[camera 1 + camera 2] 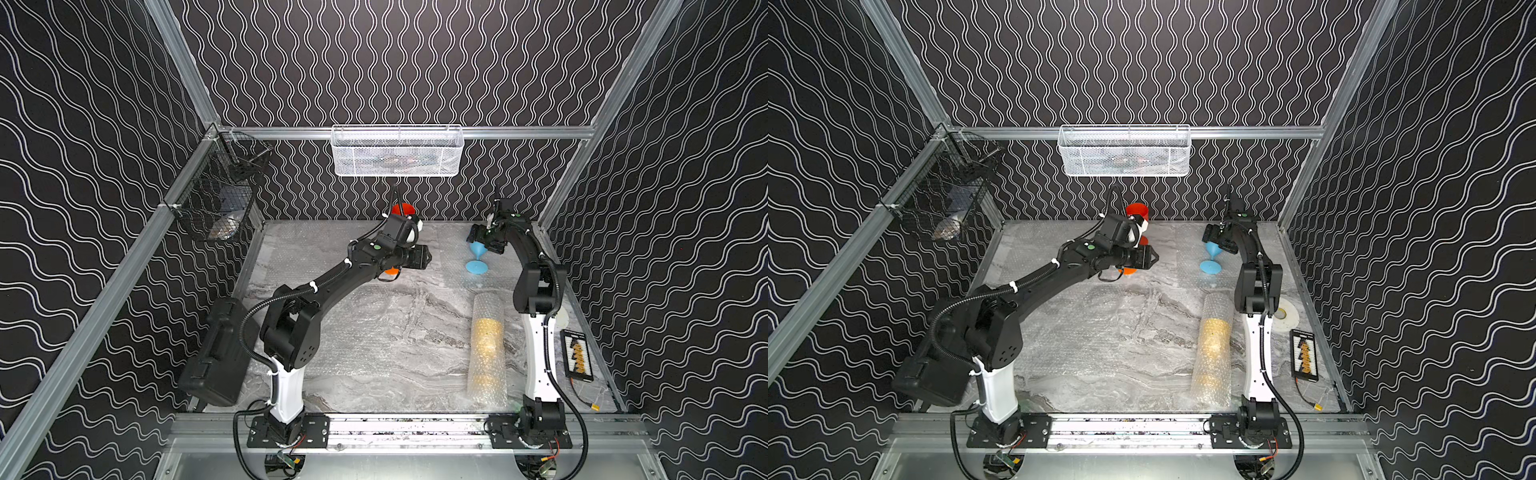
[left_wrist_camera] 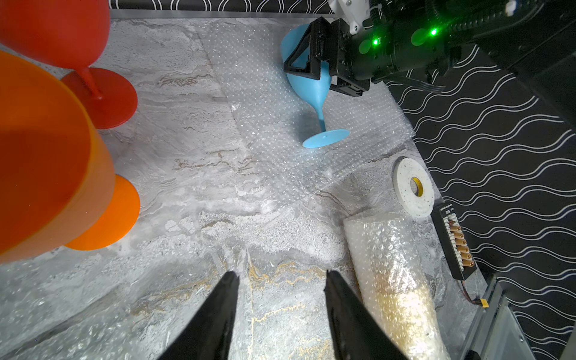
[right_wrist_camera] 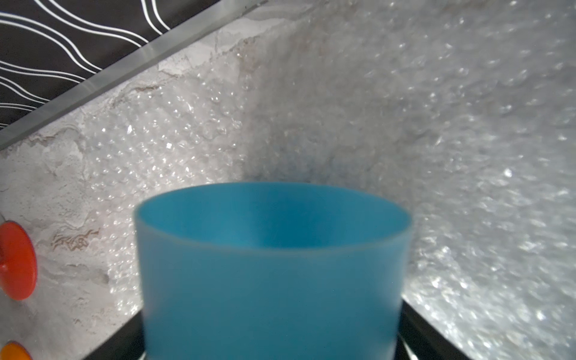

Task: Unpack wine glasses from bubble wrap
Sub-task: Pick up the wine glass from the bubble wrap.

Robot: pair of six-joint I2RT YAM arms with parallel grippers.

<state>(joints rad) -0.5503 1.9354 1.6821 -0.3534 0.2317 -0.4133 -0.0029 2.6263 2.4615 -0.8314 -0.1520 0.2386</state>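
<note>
Clamping the right end effector [image 2: 304, 54] on the bowl of the tilted light blue goblet [image 2: 311, 90] — resting its foot on flat bubble wrap [image 2: 265, 103]. Hovering the left end effector [image 2: 280, 276] empty, jaws partway apart, near the red and orange goblets.

Red goblet [image 2: 104, 99], orange goblet [image 2: 46, 156] and blue goblet [image 2: 308, 88] on a grey marbled table [image 2: 187, 140]. Yellow goblet [image 2: 402, 308] shows gold through clear dimpled wrap [image 2: 374, 237]. Black walls [image 1: 395, 62] carry white wavy lines.
</note>
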